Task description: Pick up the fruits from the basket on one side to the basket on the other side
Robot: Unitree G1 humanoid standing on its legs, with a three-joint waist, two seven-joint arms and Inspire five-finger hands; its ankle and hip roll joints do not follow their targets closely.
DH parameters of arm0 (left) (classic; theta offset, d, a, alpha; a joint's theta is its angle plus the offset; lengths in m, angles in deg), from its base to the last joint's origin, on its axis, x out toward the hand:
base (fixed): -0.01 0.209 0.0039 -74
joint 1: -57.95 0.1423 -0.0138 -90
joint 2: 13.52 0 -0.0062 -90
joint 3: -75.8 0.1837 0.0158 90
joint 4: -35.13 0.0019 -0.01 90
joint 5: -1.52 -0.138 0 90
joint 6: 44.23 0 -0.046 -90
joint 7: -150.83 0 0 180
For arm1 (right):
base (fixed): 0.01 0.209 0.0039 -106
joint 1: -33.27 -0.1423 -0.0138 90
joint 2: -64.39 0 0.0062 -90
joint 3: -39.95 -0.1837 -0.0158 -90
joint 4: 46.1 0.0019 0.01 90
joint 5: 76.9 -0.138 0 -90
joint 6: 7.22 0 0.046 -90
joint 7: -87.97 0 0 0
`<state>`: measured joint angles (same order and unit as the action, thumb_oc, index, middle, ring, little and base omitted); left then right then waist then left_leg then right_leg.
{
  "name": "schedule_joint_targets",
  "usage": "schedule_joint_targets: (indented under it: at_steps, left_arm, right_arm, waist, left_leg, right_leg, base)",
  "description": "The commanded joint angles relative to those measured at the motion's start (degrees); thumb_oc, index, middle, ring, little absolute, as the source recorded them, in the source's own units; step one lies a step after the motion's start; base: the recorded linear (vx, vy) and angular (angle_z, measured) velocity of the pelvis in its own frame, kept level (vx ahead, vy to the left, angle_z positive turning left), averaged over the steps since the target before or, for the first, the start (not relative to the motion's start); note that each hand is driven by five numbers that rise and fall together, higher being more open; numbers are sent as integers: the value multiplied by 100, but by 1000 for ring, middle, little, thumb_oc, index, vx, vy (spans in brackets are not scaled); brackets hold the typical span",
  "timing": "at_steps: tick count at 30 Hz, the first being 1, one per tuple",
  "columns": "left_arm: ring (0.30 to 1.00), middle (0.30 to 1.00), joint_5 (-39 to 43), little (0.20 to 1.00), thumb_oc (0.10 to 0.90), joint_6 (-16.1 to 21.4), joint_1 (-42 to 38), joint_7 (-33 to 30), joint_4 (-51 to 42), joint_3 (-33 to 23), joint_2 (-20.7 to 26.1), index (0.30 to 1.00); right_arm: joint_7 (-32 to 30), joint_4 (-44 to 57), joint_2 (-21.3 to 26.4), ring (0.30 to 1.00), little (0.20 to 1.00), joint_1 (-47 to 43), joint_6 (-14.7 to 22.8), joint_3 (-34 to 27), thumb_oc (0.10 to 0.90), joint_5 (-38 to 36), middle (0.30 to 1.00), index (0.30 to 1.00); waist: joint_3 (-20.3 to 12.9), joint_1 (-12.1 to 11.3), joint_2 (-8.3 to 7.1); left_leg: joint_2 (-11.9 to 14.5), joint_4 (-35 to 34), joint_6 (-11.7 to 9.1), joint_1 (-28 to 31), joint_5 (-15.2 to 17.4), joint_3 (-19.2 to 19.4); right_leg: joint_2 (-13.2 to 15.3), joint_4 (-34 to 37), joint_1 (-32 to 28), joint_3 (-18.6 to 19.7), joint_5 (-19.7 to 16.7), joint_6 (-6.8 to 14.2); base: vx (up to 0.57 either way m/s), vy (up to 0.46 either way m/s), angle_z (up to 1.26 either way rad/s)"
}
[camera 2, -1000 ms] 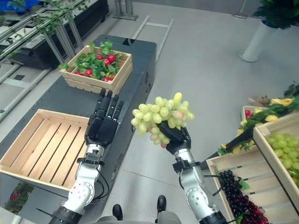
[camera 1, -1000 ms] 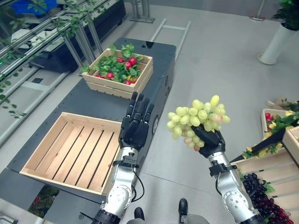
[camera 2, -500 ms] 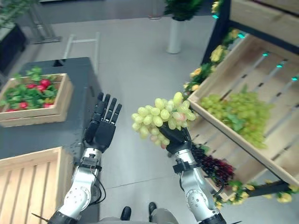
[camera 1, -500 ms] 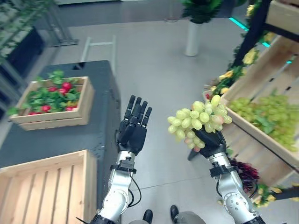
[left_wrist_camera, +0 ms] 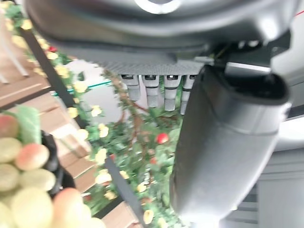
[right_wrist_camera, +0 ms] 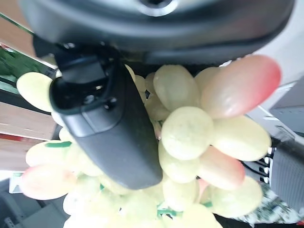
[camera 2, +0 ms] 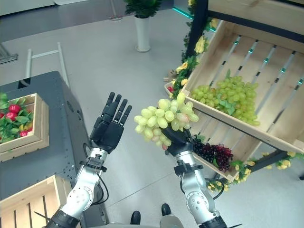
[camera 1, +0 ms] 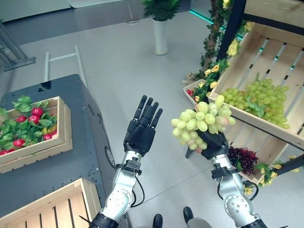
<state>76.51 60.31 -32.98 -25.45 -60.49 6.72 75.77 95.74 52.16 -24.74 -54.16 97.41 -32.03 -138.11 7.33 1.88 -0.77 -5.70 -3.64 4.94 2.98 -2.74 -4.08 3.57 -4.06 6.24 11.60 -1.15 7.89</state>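
The bunch of green grapes (camera 1: 202, 118) sits in the robot's right hand (camera 1: 214, 144), whose dark fingers are clenched round the bottom of the cluster so that most of the fruit bulges up and out above them; in the right wrist view the thumb (right_wrist_camera: 111, 130) lies across pale green and pink-tinged grapes that press against it on every side. The bunch is held up in the air over the grey floor (camera 1: 118, 61), well apart from any crate. Beyond the fingers, on the robot's right, a tilted wooden crate (camera 1: 266, 61) on a dark stand holds more green grapes (camera 1: 259, 97), and a lower crate just beside the right wrist holds dark purple grapes (camera 1: 241, 159). Yellow flowers and leaves (camera 1: 218, 61) trim the stand, and a white planter with a green plant (camera 1: 160, 33) stands on the floor behind it. To the left of the left hand lies a dark grey table (camera 1: 52, 156) bearing a wooden crate of red fruit among leaves (camera 1: 28, 130), and the corner of an empty slatted crate (camera 1: 52, 209) shows nearer the robot. The left hand (camera 1: 140, 133) is raised beside the grapes, palm up, its fingers straight and spread, gripping nothing. Both forearms rise nearly upright from below, with the hands level with each other.
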Motion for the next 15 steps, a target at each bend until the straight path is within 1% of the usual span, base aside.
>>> schedule_joint_targets:
  at_steps: [1,2,4,5,6,7,9,10,11,12,15]
  left_arm:
    - [900,900,-177,900,800,126,-584,381,-375,-103,-69,900]
    - [900,900,-220,900,800,137,-625,349,-338,-89,-67,900]
    - [900,900,-246,900,800,134,-666,370,-284,-99,-70,900]
    - [900,900,-243,900,800,120,-684,360,-274,-120,-58,900]
    - [900,900,-226,900,800,170,-695,305,-282,-124,-1,900]
    - [900,900,-222,900,800,184,-694,292,-280,-124,7,900]
    - [900,900,-146,900,800,165,-694,276,-289,-177,69,900]
    - [900,900,-221,900,800,143,-736,289,-311,-186,86,900]
    - [900,900,-221,900,800,143,-736,289,-311,-186,86,900]
    - [900,900,-264,900,800,112,-750,356,-316,-205,77,900]
    - [900,900,-204,900,800,159,-783,381,-270,-237,73,900]
  right_arm:
    - [476,559,-207,300,300,-544,340,-246,400,41,300,300]
    - [598,530,-192,300,300,-618,206,-241,400,-12,300,300]
    - [743,491,-196,300,300,-707,97,-221,400,23,300,300]
    - [828,474,-175,300,300,-759,25,-227,400,37,300,300]
    - [977,426,-128,300,300,-879,-75,-190,400,7,300,300]
    - [994,418,-115,300,300,-908,-95,-180,400,-3,300,300]
    - [1089,385,-29,300,300,-1023,-166,-151,400,-85,300,300]
    - [1245,333,-36,300,300,-1101,-221,-139,400,-87,300,300]
    - [1246,332,-36,300,300,-1101,-220,-140,400,-88,300,300]
    - [1301,321,4,300,300,-1144,-213,-167,400,-54,300,300]
    - [1206,320,-14,300,300,-1216,-314,-191,400,-60,300,300]
  waist:
    - [-290,2,-17]
    - [-277,-16,-42]
    - [-271,-51,-47]
    - [-271,-71,-49]
    - [-261,-123,-43]
    - [-254,-139,-43]
    - [-241,-239,-70]
    - [-294,-327,-122]
    - [-290,-325,-121]
    - [-373,-384,-159]
    - [-429,-384,-206]
  left_leg:
    - [5,-115,-11,-118,62,-343]
    - [8,-136,-1,-97,65,-257]
    - [28,-136,2,-121,73,-192]
    - [44,-136,12,-139,73,-147]
    - [97,-136,16,-136,49,-35]
    - [109,-136,14,-134,43,-16]
    - [159,-116,40,-160,45,49]
    - [185,-118,55,-194,52,39]
    - [185,-118,55,-189,53,37]
    - [241,-136,11,-235,62,-14]
    - [331,-136,-57,-218,130,27]
  right_leg:
    - [-95,102,-218,-356,-477,-201]
    - [-50,147,-163,-450,-569,-156]
    - [-21,67,-120,-563,-556,-146]
    - [-14,-86,-86,-660,-525,-139]
    - [2,-440,-23,-864,-434,-151]
    - [18,-514,-13,-923,-425,-157]
    - [144,-740,2,-1168,-492,-186]
    - [291,-446,-101,-1280,-567,-196]
    - [291,-438,-112,-1282,-570,-196]
    - [417,70,-260,-1285,-606,-176]
    - [434,473,-387,-1216,-653,-99]
  base:
    - [-68,88,-46]
    - [-89,64,-39]
    - [-95,32,-47]
    - [-87,-31,-46]
    - [-77,-40,-35]
    - [-72,-61,-60]
    - [-73,-152,-59]
    - [-55,-184,-31]
    - [-50,-322,-41]
    - [-30,-248,-40]
    - [1,-300,-23]
